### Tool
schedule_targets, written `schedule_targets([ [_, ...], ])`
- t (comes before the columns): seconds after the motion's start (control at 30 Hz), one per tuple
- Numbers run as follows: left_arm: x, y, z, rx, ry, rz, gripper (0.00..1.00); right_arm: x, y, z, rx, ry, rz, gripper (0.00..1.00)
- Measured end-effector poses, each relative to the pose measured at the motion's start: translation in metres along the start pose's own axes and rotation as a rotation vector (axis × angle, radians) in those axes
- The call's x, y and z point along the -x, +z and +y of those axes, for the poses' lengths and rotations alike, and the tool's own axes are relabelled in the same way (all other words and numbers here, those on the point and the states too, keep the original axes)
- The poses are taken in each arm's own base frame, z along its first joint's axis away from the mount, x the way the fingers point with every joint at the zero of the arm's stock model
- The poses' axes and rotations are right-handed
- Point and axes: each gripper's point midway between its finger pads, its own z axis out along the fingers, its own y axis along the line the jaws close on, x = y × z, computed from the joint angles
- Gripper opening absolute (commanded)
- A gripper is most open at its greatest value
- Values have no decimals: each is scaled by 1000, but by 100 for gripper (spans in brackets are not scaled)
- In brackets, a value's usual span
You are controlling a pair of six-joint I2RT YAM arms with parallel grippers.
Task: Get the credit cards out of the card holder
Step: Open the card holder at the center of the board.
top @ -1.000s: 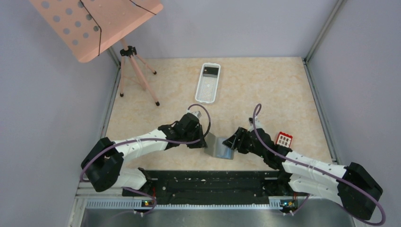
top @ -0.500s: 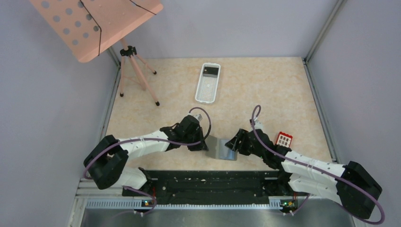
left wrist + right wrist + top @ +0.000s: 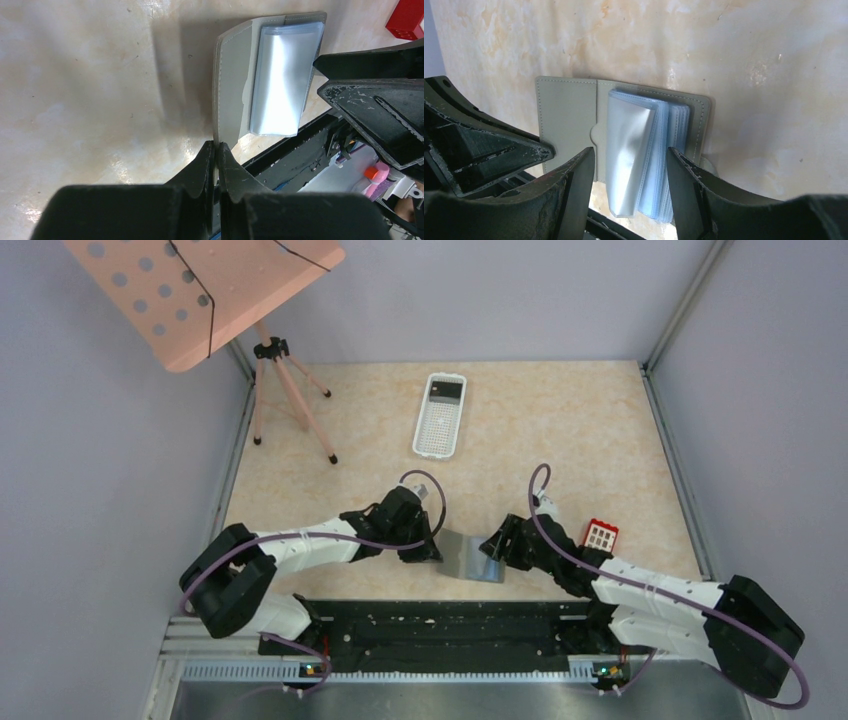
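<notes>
Beige, marble-patterned desk enclosed by plain grey walls. The holder, a flat grey bifold with stitched edges, lies open near the front edge between the two arms. The left tool is pressed together on the rim of the raised cover, pinching it. The right tool stands spread, straddling a fan of glossy, translucent blue-grey sleeves without clearly gripping them. A red block with white squares lies on the desk beside the right arm. Whether the sleeves hold cards cannot be told; any inside must be drawn out.
</notes>
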Motion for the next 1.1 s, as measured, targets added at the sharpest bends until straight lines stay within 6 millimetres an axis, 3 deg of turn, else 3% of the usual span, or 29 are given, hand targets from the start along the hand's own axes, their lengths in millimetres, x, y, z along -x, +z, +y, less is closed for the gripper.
schedule_targets([
  [0.5, -1, 0, 0, -2, -11, 1, 4, -4, 7, -1, -4, 1, 15, 54],
  [1.1, -1, 4, -6, -35, -33, 9, 5, -6, 1, 46, 225, 68, 43, 50],
])
